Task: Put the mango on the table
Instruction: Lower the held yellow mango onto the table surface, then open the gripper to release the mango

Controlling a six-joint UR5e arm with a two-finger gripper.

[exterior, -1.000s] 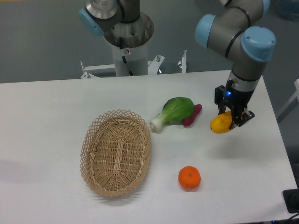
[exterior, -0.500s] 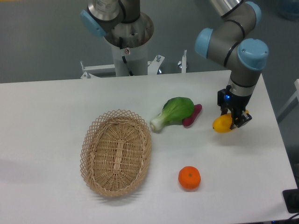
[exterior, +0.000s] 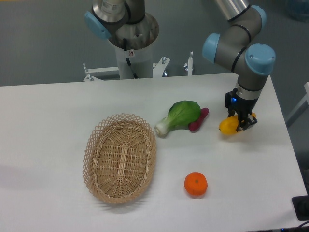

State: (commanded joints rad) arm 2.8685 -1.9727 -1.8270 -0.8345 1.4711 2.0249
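The yellow-orange mango (exterior: 228, 126) is at the right side of the white table (exterior: 58, 111), low over its surface or touching it; I cannot tell which. My gripper (exterior: 240, 122) points down from above and is shut on the mango's right end, with the left end sticking out past the fingers. The arm's grey and blue joints rise above it at the upper right.
An oval wicker basket (exterior: 120, 157) lies left of centre. A green leafy vegetable (exterior: 179, 116) and a purple-red vegetable (exterior: 198, 119) lie just left of the mango. A round orange (exterior: 195, 184) sits near the front. The table's right edge is close to the gripper.
The gripper with the mango has moved slightly back and lower toward the tabletop. It still holds the mango. Nothing else has moved.
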